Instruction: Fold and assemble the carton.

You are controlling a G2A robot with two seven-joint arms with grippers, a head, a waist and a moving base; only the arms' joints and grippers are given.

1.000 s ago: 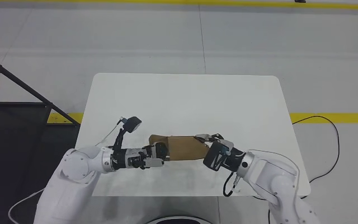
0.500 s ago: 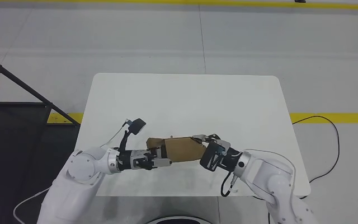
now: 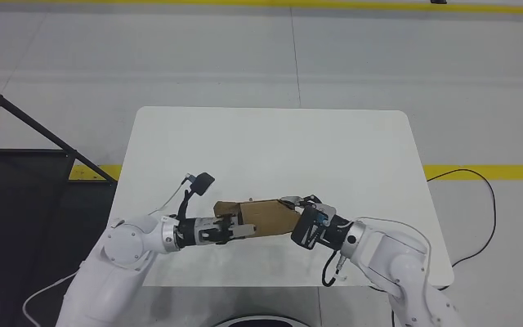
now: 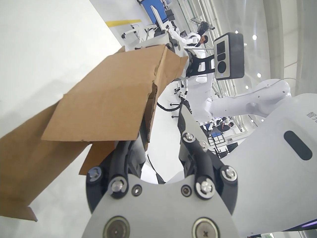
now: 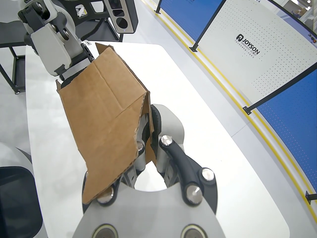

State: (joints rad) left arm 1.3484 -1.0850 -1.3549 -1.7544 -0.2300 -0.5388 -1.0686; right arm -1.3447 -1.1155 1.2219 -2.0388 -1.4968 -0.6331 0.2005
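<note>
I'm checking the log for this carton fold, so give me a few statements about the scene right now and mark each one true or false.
1. The carton is brown cardboard. True.
2. The carton lies flat at the far edge of the table. False: it sits between the two grippers, over the near part of the table.
3. The right gripper is shut on one end of the carton. True.
4. The left gripper is far from the carton. False: it is at the carton's other end, touching it.
5. A person's hand holds the carton. False: only the grippers touch it.
</note>
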